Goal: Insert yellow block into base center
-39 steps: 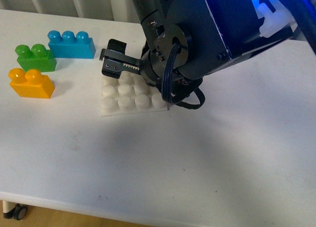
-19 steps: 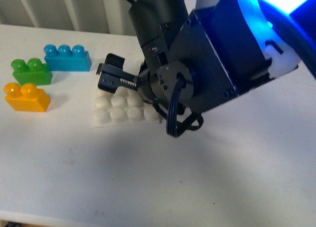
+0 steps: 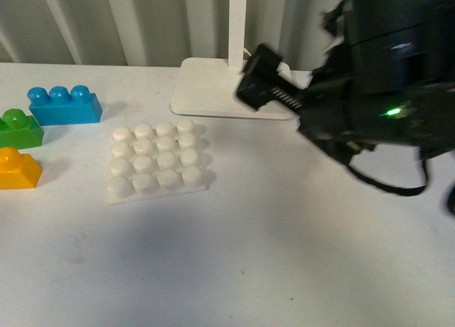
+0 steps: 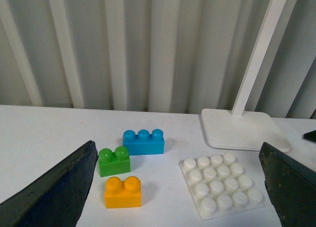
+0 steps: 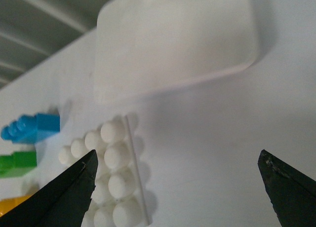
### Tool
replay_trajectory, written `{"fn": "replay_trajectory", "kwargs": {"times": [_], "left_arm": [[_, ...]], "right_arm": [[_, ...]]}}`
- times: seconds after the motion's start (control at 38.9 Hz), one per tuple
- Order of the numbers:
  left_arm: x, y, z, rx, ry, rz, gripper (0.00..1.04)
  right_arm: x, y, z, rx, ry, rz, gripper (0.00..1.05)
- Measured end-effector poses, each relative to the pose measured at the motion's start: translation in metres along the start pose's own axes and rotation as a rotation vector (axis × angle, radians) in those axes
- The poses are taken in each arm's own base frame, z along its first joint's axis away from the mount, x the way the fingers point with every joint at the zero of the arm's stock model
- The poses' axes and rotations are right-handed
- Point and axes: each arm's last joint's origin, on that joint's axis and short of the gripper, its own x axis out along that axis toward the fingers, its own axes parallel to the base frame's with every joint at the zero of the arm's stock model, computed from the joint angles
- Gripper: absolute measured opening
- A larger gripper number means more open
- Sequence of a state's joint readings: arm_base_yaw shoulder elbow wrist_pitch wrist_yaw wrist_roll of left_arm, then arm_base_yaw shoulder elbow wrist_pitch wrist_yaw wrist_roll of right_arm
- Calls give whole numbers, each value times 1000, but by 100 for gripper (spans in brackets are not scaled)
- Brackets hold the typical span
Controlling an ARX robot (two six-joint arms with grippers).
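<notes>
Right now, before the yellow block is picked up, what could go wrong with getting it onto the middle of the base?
1. The yellow block lies close beside the green block; the open left gripper may knock the green one while closing.
2. Nothing holds the base, so it might slide when the block is pressed on.
3. The lamp foot stands just behind the base; an arm could strike it.

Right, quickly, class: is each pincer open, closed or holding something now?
Left pincer: open, holding nothing.
Right pincer: open, holding nothing.
</notes>
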State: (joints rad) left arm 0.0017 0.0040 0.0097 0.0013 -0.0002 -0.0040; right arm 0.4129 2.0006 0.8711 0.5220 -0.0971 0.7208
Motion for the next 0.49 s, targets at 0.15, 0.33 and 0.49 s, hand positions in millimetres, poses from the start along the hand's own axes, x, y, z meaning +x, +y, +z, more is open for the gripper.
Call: {"fn": "replay_trajectory", "kwargs": {"times": [0.15, 0.33, 0.49], "left_arm": [[0, 0, 0, 0, 0, 0, 98], [0, 0, 0, 0, 0, 0, 98], [0, 0, 0, 0, 0, -1, 98]], "right_arm": [[-72, -45, 41, 7, -128, 20, 96], [-154, -78, 58, -101, -268, 2, 96], [-203, -93, 43, -351, -608, -177, 80]]}}
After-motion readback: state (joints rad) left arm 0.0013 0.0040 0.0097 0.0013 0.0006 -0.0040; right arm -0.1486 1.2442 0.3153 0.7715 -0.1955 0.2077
